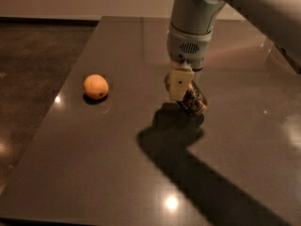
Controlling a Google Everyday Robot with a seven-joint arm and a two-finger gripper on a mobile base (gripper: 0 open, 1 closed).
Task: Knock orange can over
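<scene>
The claw [181, 84] hangs low over the worktop [117, 173], against the orange can [194, 101], which leans tilted beside it (gripping or not, I cannot tell). A round orange fruit [96, 86] sits well apart.

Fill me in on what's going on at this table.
A single robot arm is working on a slim orange-brown drink can near the middle of the dark grey table. Its gripper is a little above the table, right against the can. The can is tilted well off upright but does not look to be lying flat yet. A round orange fruit sits on its own further left in the picture, apart from both the gripper and the can.
</scene>
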